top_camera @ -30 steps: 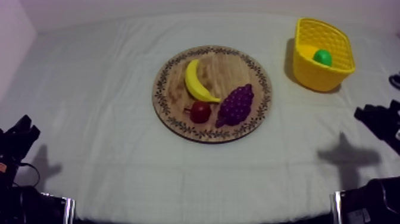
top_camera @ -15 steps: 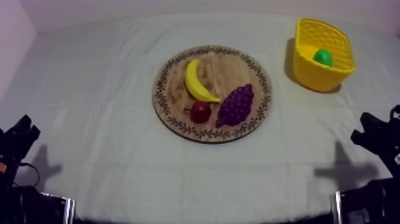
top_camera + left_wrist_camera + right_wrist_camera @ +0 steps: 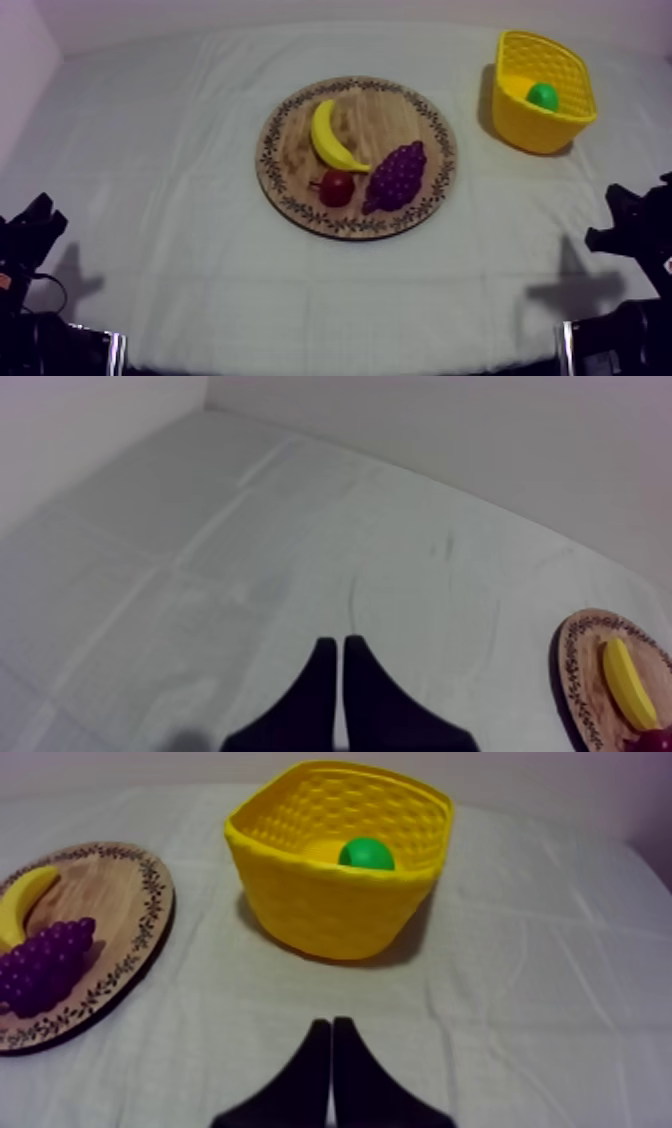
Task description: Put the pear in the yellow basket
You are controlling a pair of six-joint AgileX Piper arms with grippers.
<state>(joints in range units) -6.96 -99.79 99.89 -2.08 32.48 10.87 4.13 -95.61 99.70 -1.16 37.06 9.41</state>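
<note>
Top view: see green pear inside yellow basket, off wooden board; see banana, grapes, small red fruit on board.

Left wrist view: see left gripper pinched together on nothing, over bare cloth.

Right wrist view: see right gripper pinched together too (empty), near basket. Looks like last step done; next, just rest.

Bare cloth lies open all round the wooden board. The yellow basket, well apart at the board's far right, is the one thing standing there.
</note>
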